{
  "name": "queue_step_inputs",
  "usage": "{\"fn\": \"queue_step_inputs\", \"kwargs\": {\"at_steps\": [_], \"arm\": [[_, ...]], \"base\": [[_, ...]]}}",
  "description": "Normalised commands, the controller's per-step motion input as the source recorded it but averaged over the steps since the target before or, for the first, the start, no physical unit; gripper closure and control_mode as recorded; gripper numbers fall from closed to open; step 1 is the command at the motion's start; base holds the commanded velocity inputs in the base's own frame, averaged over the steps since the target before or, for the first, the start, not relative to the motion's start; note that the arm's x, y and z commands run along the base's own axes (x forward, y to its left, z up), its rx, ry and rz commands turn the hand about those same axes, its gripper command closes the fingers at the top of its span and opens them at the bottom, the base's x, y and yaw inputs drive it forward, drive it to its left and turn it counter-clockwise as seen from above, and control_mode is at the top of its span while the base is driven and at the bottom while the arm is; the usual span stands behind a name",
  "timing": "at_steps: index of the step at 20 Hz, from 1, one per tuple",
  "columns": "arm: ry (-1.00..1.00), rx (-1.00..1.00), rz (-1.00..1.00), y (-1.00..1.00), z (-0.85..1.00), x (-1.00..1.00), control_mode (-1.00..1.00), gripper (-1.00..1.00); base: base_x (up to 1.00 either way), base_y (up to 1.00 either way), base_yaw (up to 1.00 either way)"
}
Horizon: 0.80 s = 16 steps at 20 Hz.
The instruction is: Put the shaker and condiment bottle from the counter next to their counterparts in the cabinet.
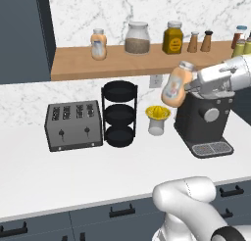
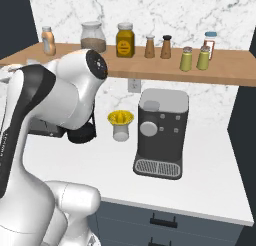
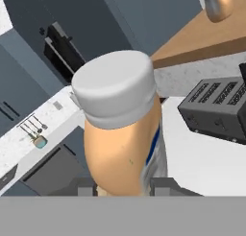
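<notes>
- Nearest me, my pincer (image 3: 123, 188) is clenched on the condiment bottle (image 1: 176, 84), its fingers (image 3: 166, 186) pressed to the bottle's sides low in the hand view.
- The bottle hangs tilted in mid-air right of centre in the left base view, above the worktop (image 1: 98, 171) and left of the coffee machine (image 1: 203, 122).
- Further back, two green shakers (image 2: 186, 58) stand side by side at the right of the wooden shelf (image 2: 150, 67), so I judge that half done.
- The bottle's twin (image 1: 98, 44) waits at the shelf's left end, upper left; I have yet to carry mine across and set it beside it.
</notes>
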Motion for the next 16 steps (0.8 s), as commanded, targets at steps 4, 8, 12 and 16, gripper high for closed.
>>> {"fn": "queue_step_inputs", "kwargs": {"at_steps": [4, 8, 12, 16], "arm": [[0.0, -0.25, 0.03, 0.14, 0.15, 0.1, -1.0, 1.0], [-0.11, -0.27, 0.04, 0.15, 0.16, 0.13, -1.0, 1.0], [-0.11, -0.07, 0.04, 0.12, 0.44, 0.17, -1.0, 1.0], [-0.08, 0.0, 0.02, 0.05, 0.47, 0.24, -1.0, 1.0]], "base": [[0.0, 0.0, 0.0], [0.0, 0.0, 0.0], [0.0, 0.0, 0.0], [0.0, 0.0, 0.0]]}}
